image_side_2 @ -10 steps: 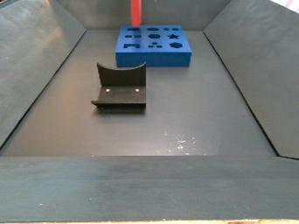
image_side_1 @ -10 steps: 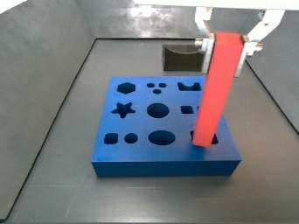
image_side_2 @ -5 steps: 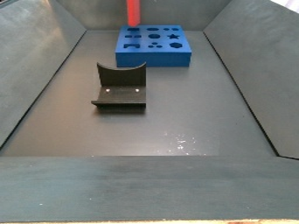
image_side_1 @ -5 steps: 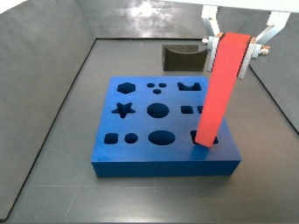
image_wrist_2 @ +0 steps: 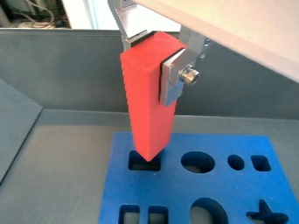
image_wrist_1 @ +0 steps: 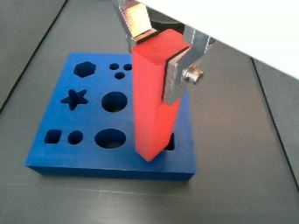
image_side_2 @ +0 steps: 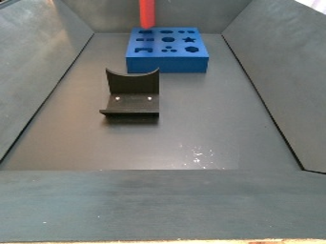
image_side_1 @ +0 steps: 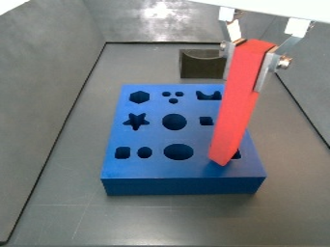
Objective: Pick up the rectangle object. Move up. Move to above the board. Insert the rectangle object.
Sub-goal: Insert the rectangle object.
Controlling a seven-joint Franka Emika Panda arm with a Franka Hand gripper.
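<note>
My gripper is shut on the upper end of the red rectangle object, which hangs nearly upright and slightly tilted. Both wrist views show the silver fingers clamping the bar. The blue board with its dark cut-outs lies on the floor below. The bar's lower end meets a rectangular cut-out at a corner of the board, near the board's edge. How deep it sits I cannot tell. In a side view only the bar's lower part shows above the board.
The dark fixture stands on the grey floor, apart from the board; it also shows behind the board. Sloping grey walls enclose the bin.
The gripper and bar turned in place. The bar's lower end stays at the board's corner cut-out. The grip is unchanged.
</note>
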